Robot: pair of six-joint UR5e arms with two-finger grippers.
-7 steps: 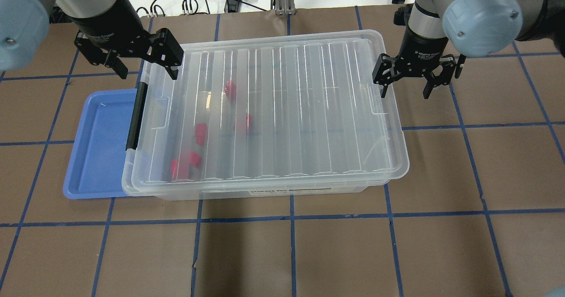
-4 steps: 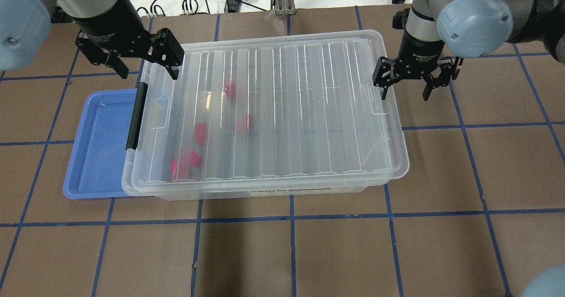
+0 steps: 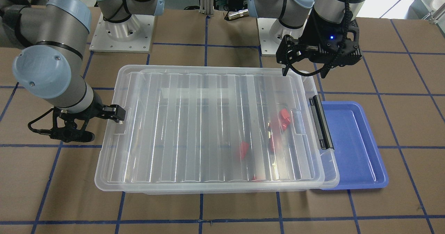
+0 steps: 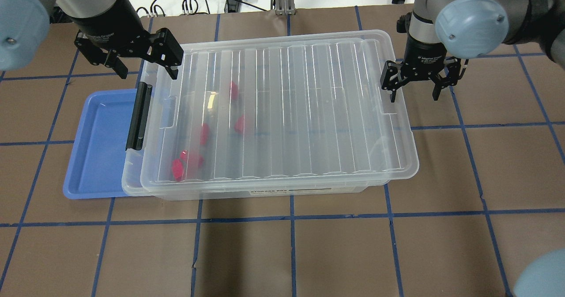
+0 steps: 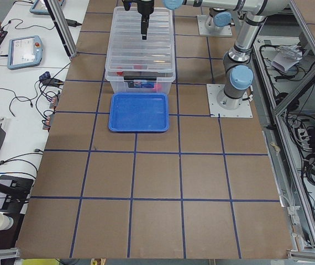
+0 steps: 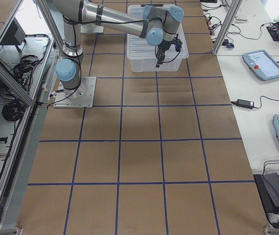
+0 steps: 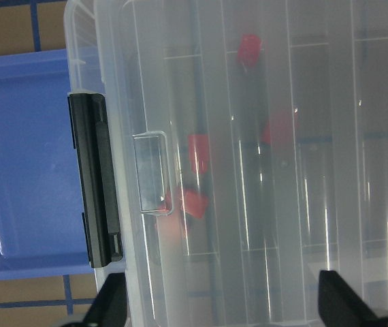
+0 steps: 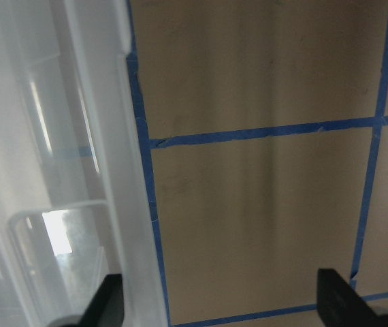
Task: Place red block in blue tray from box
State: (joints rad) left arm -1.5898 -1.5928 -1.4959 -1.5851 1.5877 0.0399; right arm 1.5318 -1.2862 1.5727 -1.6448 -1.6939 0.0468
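Observation:
The clear box stands mid-table with its ribbed lid shifted towards the right end. Several red blocks lie inside near the black latch bar; they also show in the left wrist view. The blue tray lies against the latch end, partly under the box, and holds nothing. My left gripper is open and empty above the box's far left corner. My right gripper is open, one finger at the lid's right rim, the other over the table.
Brown table surface with a blue tape grid lies all round the box. Cables and a metal post lie beyond the far edge. The arm bases stand behind the box.
The lid has slid to the right, uncovering a narrow strip of the box at the latch end. My right gripper has moved right with it. The left gripper has not moved.

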